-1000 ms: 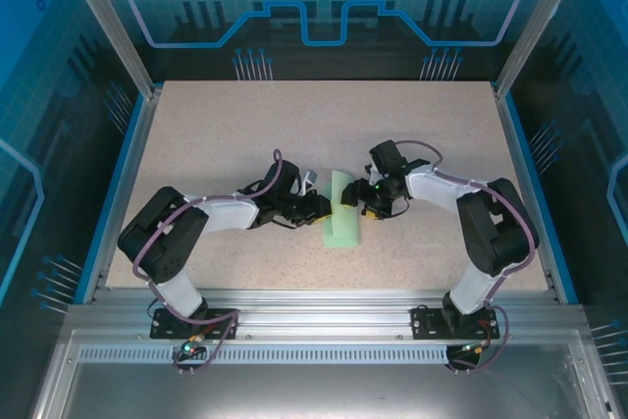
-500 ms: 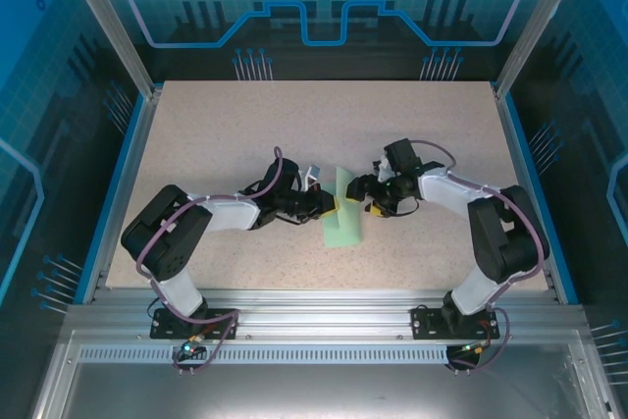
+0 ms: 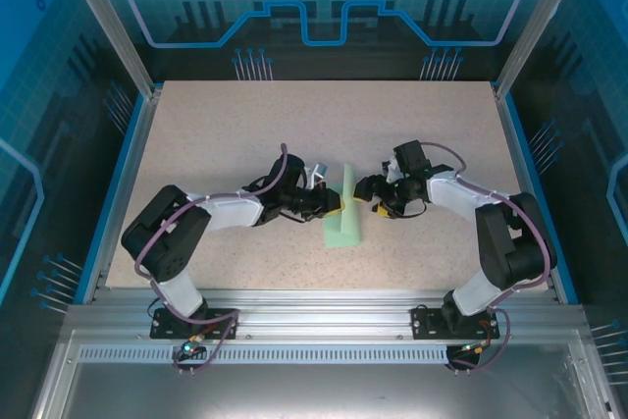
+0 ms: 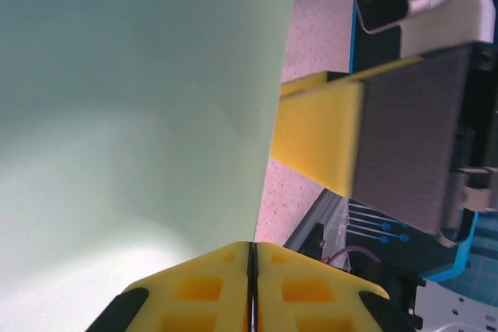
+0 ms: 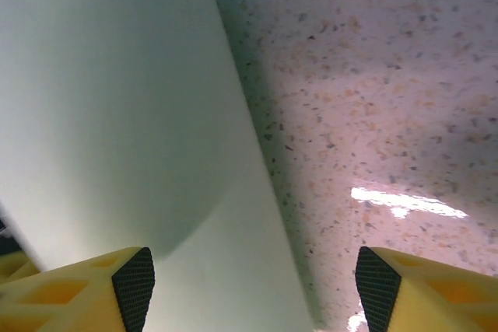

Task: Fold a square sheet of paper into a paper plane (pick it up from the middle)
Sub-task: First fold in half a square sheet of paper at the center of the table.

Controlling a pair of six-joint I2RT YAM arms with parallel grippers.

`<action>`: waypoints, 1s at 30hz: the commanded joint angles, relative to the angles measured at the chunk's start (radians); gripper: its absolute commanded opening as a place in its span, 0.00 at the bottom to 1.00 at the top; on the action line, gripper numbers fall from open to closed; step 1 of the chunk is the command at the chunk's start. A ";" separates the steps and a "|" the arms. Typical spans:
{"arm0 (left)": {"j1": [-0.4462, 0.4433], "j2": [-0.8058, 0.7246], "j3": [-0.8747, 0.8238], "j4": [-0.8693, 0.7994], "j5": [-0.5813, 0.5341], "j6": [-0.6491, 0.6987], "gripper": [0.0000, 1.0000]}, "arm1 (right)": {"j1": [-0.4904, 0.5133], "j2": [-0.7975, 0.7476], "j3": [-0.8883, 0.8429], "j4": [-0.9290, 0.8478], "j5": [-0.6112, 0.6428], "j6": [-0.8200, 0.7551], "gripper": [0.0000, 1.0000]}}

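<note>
Standing half raised at the middle of the table [image 3: 245,134], the square sheet of paper [image 3: 345,231] has one flap lifted along a lengthwise fold, the rest lying flat. My left gripper [image 4: 251,270] has its fingers pressed together on the flap's edge. My right gripper [image 5: 253,289] hangs spread, straddling the paper beside the fold. To crease cleanly I should hold that pinch steady, bring the flap over squarely, then press along the fold.
</note>
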 commanded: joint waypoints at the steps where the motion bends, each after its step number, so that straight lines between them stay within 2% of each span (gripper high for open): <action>1: -0.016 -0.074 0.047 -0.115 0.020 0.107 0.11 | -0.015 -0.030 -0.006 -0.049 0.059 -0.004 0.72; 4: -0.016 -0.071 0.043 -0.132 -0.009 0.103 0.13 | -0.015 -0.052 -0.018 -0.043 0.080 0.004 0.72; 12: -0.016 0.000 0.075 -0.306 -0.147 0.111 0.13 | 0.001 -0.062 -0.018 0.000 -0.012 -0.036 0.72; 17: -0.016 0.000 0.072 -0.345 -0.180 0.121 0.14 | 0.022 -0.026 -0.010 0.011 -0.031 -0.056 0.71; 30: -0.016 0.024 0.112 -0.407 -0.200 0.164 0.19 | 0.127 0.150 0.137 -0.086 0.079 -0.108 0.70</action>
